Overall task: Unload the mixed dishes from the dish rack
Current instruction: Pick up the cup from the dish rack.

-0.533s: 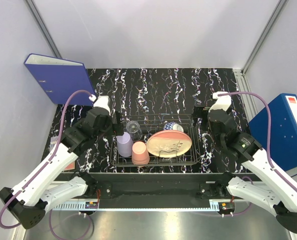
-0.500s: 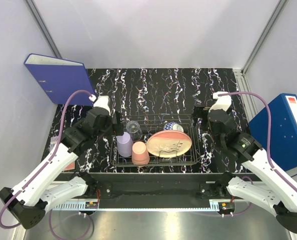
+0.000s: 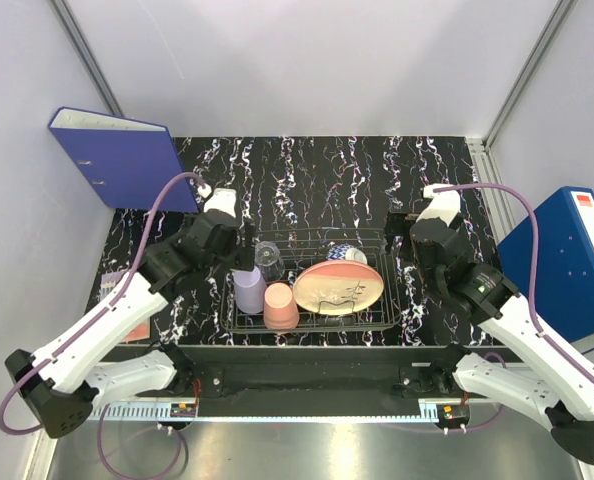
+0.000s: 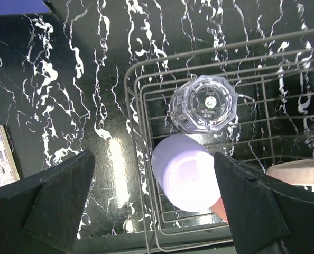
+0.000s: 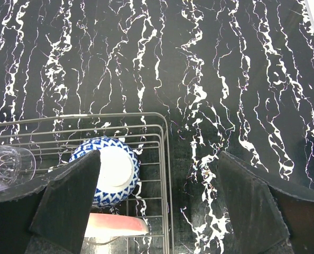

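**As both claws hang open, every dish sits in the rack**

While I watch from the overhead view, the dish rack [image 3: 377, 262] lies on the black marbled bench [image 3: 307, 180] between the two arms, with all five dishes inside it; the lavender cup [image 4: 186, 172] stands base-up at the rack's left end, with the clear glass [image 4: 203, 103] just behind it, also base-up; the pink cup [image 3: 280, 305] sits upside down just to the right of the lavender one, near the front wire; the large pink plate [image 3: 339, 286] leans tilted across the middle; the blue-and-white bowl [image 5: 107, 169] rests inverted in the far right part, its white foot facing up, with the plate's edge showing just in front of it.

My left claw [image 4: 153, 174] hovers above the rack's left end, its fingers spread wide and holding nothing; through its wrist camera the lavender cup lies between the two fingers. My right claw [image 5: 158, 154] hangs over the rack's far right corner, equally wide apart and empty; the bowl shows beside one finger, partly hidden by it.

Off the bench, a blue binder [image 3: 117, 155] leans at the far left; another blue binder [image 3: 567, 260] stands to the right.
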Available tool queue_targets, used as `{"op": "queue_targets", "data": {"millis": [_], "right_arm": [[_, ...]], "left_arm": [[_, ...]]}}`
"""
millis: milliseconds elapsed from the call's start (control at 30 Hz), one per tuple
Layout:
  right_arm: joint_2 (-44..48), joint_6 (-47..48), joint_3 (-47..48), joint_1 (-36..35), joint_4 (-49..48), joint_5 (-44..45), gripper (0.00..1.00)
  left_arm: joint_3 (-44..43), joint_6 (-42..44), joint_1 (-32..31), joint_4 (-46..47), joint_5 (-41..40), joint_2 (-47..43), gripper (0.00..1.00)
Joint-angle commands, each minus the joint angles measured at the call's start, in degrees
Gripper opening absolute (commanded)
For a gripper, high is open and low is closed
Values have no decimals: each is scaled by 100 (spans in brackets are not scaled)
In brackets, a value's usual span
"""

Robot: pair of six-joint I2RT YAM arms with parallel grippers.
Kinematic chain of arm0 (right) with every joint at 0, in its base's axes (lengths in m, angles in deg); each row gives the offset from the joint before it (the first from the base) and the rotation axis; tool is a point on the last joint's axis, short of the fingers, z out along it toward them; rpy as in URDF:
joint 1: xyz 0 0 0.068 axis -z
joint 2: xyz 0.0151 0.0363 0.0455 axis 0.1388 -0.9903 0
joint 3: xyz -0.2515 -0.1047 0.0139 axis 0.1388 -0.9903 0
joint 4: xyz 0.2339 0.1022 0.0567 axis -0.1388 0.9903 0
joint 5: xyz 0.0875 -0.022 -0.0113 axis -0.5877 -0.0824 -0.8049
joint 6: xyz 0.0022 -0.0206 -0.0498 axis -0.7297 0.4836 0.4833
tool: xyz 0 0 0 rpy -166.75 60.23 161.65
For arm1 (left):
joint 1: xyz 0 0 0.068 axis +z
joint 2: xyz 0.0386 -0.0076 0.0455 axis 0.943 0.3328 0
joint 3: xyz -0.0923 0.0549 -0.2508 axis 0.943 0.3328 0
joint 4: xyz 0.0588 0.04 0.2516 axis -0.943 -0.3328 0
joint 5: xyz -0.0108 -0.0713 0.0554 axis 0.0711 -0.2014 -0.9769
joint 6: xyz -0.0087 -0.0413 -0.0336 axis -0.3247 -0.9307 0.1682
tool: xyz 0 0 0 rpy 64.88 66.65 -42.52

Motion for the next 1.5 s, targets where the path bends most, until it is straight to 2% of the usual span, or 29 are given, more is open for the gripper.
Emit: {"op": "queue_targets", "data": {"millis": [0, 233, 567, 867, 1100, 1200, 1233, 1367, 1467], "right_arm": [[34, -91, -28, -43, -108, 243, 100], [-53, -118, -64, -43, -152, 190, 100], [8, -153, -187, -43, -214, 146, 100], [26, -171, -204, -43, -214, 128, 100], [43, -179, -213, -43, -214, 111, 100], [52, -197, -231, -43, -205, 102, 100], [61, -197, -240, -43, -205, 111, 100], [79, -197, -266, -43, -205, 85, 100], [87, -197, -240, -43, -205, 84, 100]], "left_arm": [[161, -71, -109, 196, -12, 43, 99], [355, -238, -196, 408, 234, 51, 97], [759, -712, -732, 540, 251, 271, 96], [1058, -801, -777, 733, 190, 403, 95], [1076, -801, -777, 742, 146, 464, 84], [1085, -836, -777, 742, 120, 456, 75], [1094, -836, -777, 751, 111, 447, 68], [1094, -836, -777, 733, 76, 368, 54], [989, -792, -777, 655, -29, 114, 52]]}}
